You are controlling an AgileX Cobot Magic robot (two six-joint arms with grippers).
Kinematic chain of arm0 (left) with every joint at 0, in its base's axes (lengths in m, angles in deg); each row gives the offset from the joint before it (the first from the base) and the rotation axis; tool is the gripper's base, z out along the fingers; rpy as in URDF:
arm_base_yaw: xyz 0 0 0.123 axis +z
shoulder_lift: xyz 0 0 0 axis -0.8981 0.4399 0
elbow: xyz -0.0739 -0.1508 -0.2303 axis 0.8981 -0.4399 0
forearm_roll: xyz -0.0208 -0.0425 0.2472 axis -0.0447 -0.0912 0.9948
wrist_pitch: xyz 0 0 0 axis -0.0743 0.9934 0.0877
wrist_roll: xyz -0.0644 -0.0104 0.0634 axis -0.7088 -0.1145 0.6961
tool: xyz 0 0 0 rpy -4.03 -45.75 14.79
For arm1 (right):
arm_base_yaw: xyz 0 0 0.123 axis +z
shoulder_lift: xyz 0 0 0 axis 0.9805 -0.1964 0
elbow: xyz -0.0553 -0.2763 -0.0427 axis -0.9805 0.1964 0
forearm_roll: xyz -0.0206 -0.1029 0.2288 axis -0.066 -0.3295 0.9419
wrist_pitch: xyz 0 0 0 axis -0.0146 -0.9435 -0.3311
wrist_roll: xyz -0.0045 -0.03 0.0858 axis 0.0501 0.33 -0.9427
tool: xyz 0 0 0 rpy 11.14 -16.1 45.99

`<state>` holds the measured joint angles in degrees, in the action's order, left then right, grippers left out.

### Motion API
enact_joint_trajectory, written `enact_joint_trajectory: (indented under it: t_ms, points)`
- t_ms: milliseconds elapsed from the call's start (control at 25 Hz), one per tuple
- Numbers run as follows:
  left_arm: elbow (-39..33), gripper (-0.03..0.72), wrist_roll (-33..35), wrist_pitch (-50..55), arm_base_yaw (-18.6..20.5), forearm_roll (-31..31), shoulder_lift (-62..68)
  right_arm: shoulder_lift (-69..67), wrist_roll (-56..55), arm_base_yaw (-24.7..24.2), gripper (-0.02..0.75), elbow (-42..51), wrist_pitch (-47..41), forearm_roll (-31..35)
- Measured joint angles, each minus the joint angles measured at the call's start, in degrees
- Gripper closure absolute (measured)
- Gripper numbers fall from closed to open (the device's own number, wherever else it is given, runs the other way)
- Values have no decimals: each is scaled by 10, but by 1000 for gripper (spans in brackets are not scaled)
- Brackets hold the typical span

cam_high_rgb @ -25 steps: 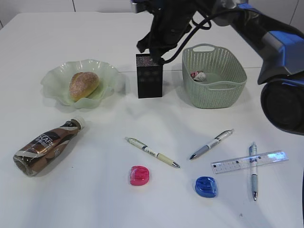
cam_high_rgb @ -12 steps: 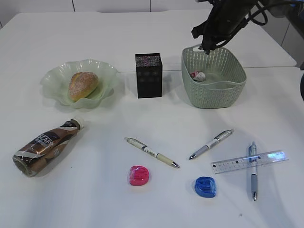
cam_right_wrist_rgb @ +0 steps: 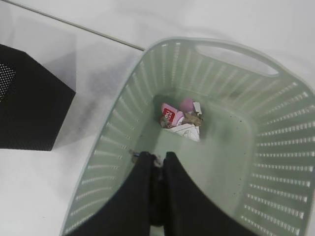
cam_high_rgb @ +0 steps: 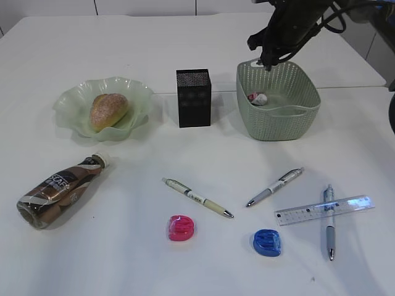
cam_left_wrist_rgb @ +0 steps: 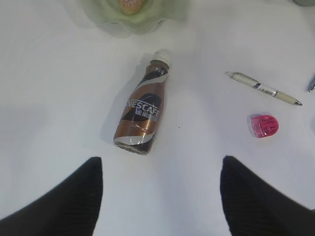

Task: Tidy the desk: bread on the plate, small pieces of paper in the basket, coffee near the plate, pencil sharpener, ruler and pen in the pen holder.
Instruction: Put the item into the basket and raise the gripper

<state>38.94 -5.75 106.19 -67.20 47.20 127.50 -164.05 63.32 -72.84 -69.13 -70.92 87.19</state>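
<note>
My right gripper [cam_high_rgb: 266, 61] [cam_right_wrist_rgb: 156, 156] hangs over the far left corner of the sage-green basket [cam_high_rgb: 278, 120] [cam_right_wrist_rgb: 275, 147], shut on a small greyish piece of paper. More crumpled paper [cam_high_rgb: 257, 98] [cam_right_wrist_rgb: 179, 120] lies inside the basket. The bread [cam_high_rgb: 108, 110] sits in the wavy green plate [cam_high_rgb: 69, 102]. The coffee [cam_high_rgb: 62, 188] [cam_left_wrist_rgb: 144, 108] lies on its side in front of the plate. My left gripper [cam_left_wrist_rgb: 161, 162] is open and empty above the desk, short of the bottle's base. The black pen holder [cam_high_rgb: 194, 98] stands between plate and basket.
At the front of the desk lie three pens [cam_high_rgb: 197, 197] [cam_high_rgb: 274, 187] [cam_high_rgb: 329, 222], a clear ruler [cam_high_rgb: 302, 213] crossing the rightmost pen, a pink pencil sharpener [cam_high_rgb: 181, 227] [cam_left_wrist_rgb: 264, 125] and a blue one [cam_high_rgb: 267, 242].
My right arm swung from above the pen holder to above the basket's far left corner, then held almost still. Nothing on the desk moved.
</note>
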Motion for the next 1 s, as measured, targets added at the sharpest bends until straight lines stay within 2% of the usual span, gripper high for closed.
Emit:
enact_joint_trajectory:
  t_ms: [120, 200, 280, 360, 400, 440, 480, 520, 640, 1000]
  points:
    - [0, 162, 0, 0, 0, 0, 0, 0, 0, 0, 699, 0, 0, -1]
    - [0, 162, 0, 0, 0, 0, 0, 0, -1, 0, 638, 0, 0, -9]
    - [0, 162, 0, 0, 0, 0, 0, 0, -2, 0, 528, 0, 0, -9]
    - [0, 162, 0, 0, 0, 0, 0, 0, -3, 0, 518, 0, 0, -9]
    - [0, 162, 0, 0, 0, 0, 0, 0, -9, 0, 370, 0, 0, -14]
    - [0, 162, 0, 0, 0, 0, 0, 0, -12, 0, 319, 0, 0, -18]
    - [0, 162, 0, 0, 0, 0, 0, 0, -12, 0, 319, 0, 0, -18]
    - [0, 162, 0, 0, 0, 0, 0, 0, -17, 0, 279, 0, 0, -24]
    - [0, 162, 0, 0, 0, 0, 0, 0, -21, 0, 250, 0, 0, -31]
    - [0, 162, 0, 0, 0, 0, 0, 9, -32, 0, 245, 0, -1, -33]
